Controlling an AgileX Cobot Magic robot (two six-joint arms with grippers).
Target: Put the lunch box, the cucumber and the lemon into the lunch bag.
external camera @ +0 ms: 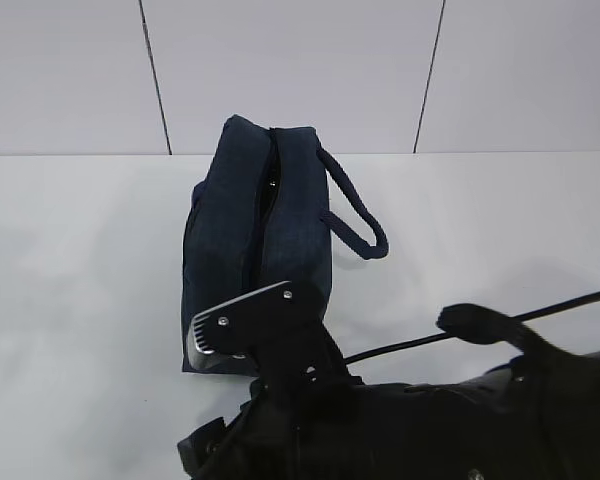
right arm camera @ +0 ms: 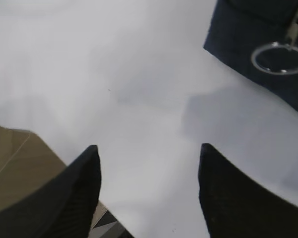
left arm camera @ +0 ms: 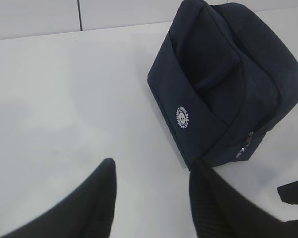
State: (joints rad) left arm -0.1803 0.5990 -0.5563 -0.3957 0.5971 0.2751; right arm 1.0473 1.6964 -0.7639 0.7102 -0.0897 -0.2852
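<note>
Round white printed emblem (left arm camera: 182,117) on the side of the navy lunch bag (left arm camera: 223,74), ring of lettering too small to read

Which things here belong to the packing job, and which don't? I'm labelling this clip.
Job:
- lunch bag, zipper ring showing
- lunch box, cucumber, lemon: not in view

Not the job:
- white table
- wall behind

Looks to me like a lab test bench, bare white table (external camera: 80,300), plain panelled wall (external camera: 300,70) beyond my pincers
</note>
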